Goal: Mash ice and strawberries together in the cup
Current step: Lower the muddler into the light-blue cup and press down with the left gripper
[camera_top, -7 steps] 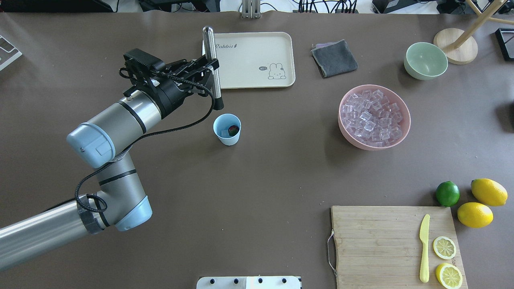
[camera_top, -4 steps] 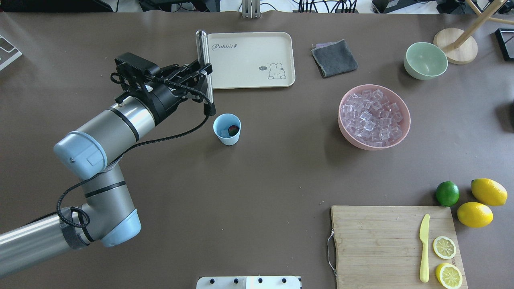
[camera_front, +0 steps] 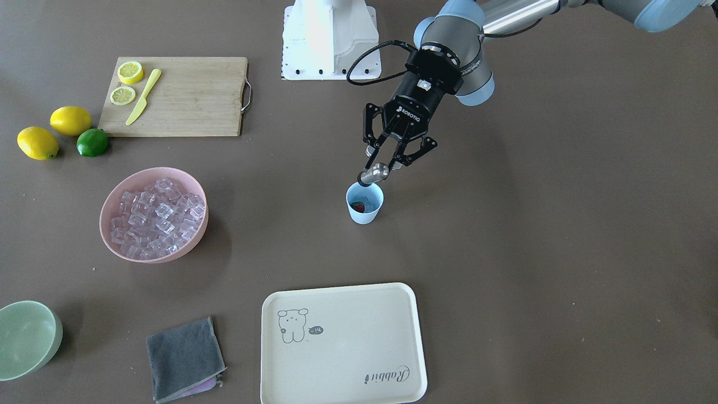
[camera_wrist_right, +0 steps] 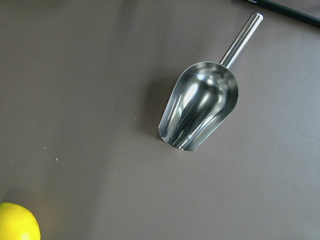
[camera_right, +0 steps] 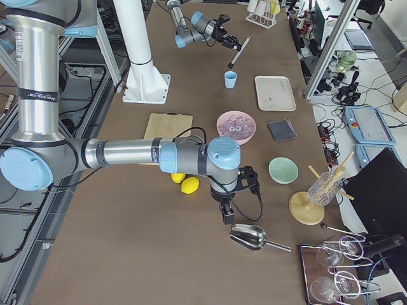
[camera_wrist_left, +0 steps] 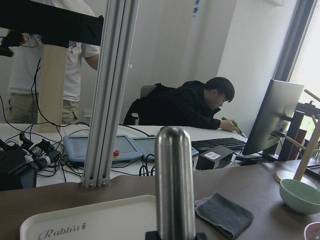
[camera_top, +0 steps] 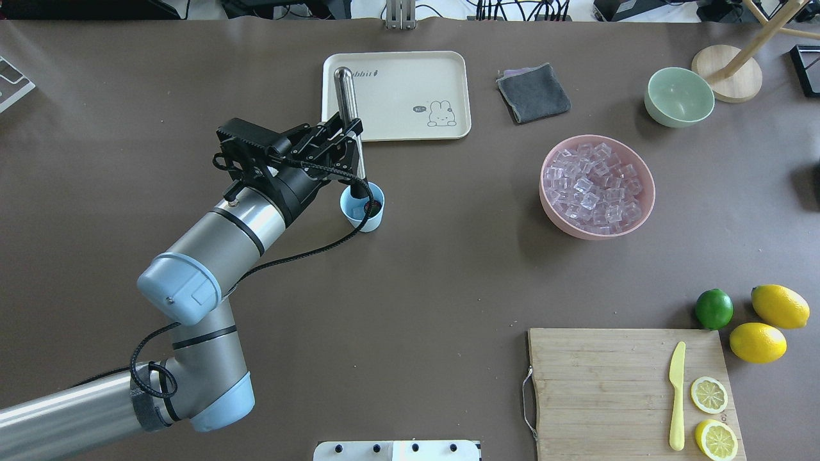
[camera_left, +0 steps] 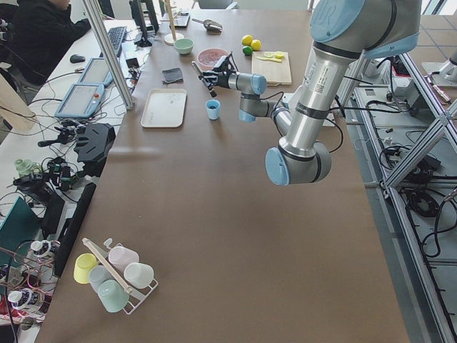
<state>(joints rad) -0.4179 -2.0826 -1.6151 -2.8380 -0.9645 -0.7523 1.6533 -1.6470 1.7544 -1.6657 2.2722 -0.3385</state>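
The light-blue cup [camera_top: 360,214] stands mid-table, also in the front view [camera_front: 364,212]. A red strawberry [camera_front: 358,207] lies in it beside a pale ice cube [camera_front: 366,198]. My left gripper [camera_top: 351,142] is shut on a steel muddler [camera_top: 346,96] held tilted, its black lower end [camera_top: 364,191] at the cup's mouth. The muddler's top stands in the middle of the left wrist view [camera_wrist_left: 175,185]. More ice [camera_top: 596,187] fills the pink bowl [camera_top: 646,206]. My right gripper [camera_right: 226,213] hangs over a metal scoop [camera_wrist_right: 200,107]; it is open.
A cream tray [camera_top: 448,70] lies just behind the cup. A grey cloth [camera_top: 533,93] and a green bowl [camera_top: 679,96] sit at the back right. A cutting board [camera_top: 596,390] with knife and lemon halves, a lime [camera_top: 713,308] and lemons [camera_top: 758,342] lie front right.
My left gripper has moved right and nearer with the muddler. Its black end was behind and left of the cup and is now at the cup's mouth.
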